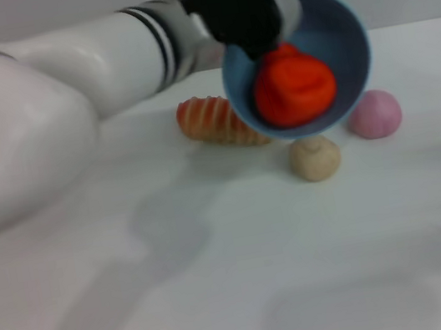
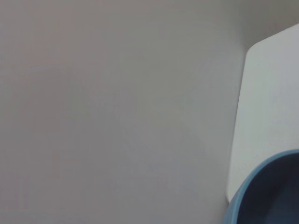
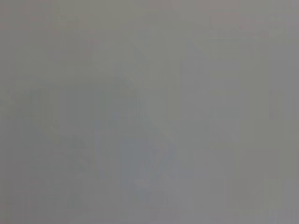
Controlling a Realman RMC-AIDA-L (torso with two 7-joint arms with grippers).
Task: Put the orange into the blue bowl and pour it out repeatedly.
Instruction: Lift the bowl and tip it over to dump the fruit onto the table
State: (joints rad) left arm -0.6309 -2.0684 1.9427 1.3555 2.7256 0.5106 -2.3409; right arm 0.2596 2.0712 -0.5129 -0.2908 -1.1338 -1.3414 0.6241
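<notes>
Orange (image 1: 294, 85) sits inside the blue bowl (image 1: 344, 34), and the bowl is up in the air, tipped so its mouth faces the head camera. The fruit is a matte red-orange lump, rounded, pressed low against the bowl's inner wall. The left gripper (image 1: 251, 20) holds the bowl by its upper rim, black housing over the edge; the clamp looks firm. From the left wrist, only a curve of pale blue rim (image 2: 261, 191) shows, with the white table (image 2: 271, 107) behind it. Below the bowl on the table lie a striped loaf (image 1: 213, 121), a beige ball (image 1: 315, 157) and a pink ball (image 1: 375, 114). The right gripper is nowhere to be seen.
</notes>
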